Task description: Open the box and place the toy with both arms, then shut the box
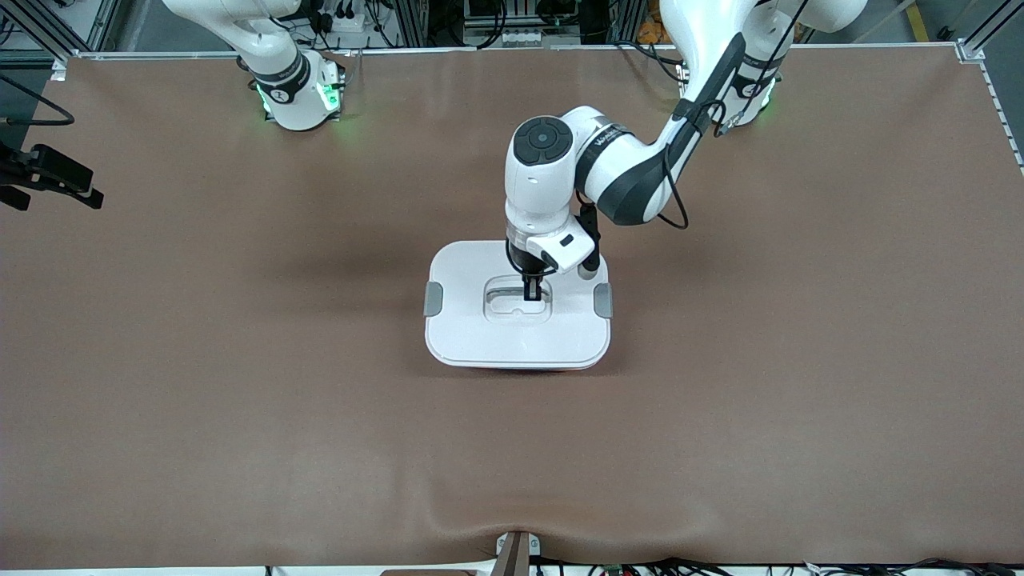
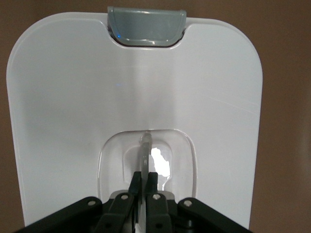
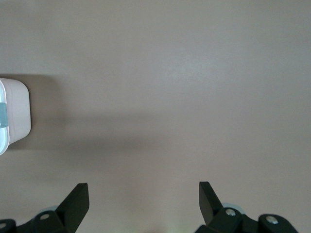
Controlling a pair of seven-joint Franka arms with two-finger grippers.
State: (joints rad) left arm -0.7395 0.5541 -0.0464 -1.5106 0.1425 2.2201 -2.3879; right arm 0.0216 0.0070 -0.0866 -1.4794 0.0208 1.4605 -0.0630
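Note:
The box [image 1: 480, 336] stands in the middle of the table with its white lid on; a thin pinkish strip of the tub shows under the lid's near edge. Grey clips [image 1: 433, 298] sit at both ends of the lid. My left gripper [image 1: 530, 294] is down in the lid's recessed centre and is shut on the thin upright handle [image 2: 145, 145]; in the left wrist view its fingers [image 2: 145, 175] pinch that handle. My right gripper [image 3: 143, 187] is open and empty over bare table, with a corner of the box [image 3: 14, 114] at the edge of its view. The toy is not in view.
The brown table cover [image 1: 240, 360] spreads wide on all sides of the box. My right gripper [image 1: 48, 176] juts in at the right arm's end of the table. The right arm's base [image 1: 296, 88] waits at the table's back edge.

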